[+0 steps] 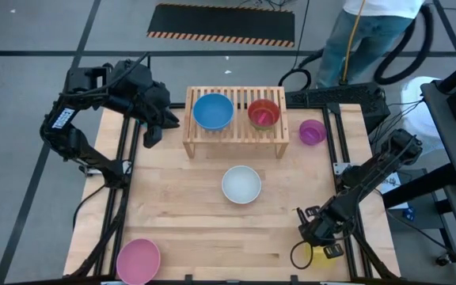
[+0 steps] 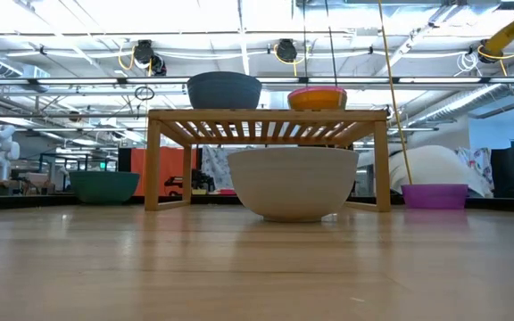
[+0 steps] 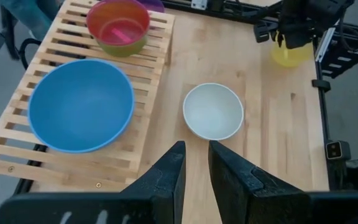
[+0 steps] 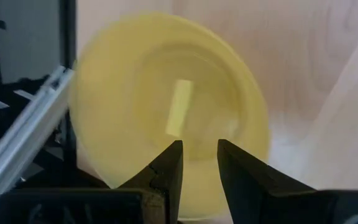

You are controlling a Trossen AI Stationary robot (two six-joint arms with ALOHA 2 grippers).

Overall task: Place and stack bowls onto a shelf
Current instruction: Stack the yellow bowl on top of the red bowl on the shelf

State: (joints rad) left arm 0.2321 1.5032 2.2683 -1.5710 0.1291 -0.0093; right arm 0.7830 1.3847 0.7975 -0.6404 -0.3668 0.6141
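Now your right gripper (image 4: 199,163) hovers directly over the yellow bowl (image 4: 166,106), fingers narrowly parted, holding nothing; your left gripper (image 3: 196,168) waits narrowly parted beside the shelf (image 1: 236,131).

white bowl (image 1: 241,184) fronting shelf (image 1: 235,136), shelf middle free

light: bright overhead ceiling strips | shadows: soft | blur: yellow bowl (image 4: 166,106) out of focus
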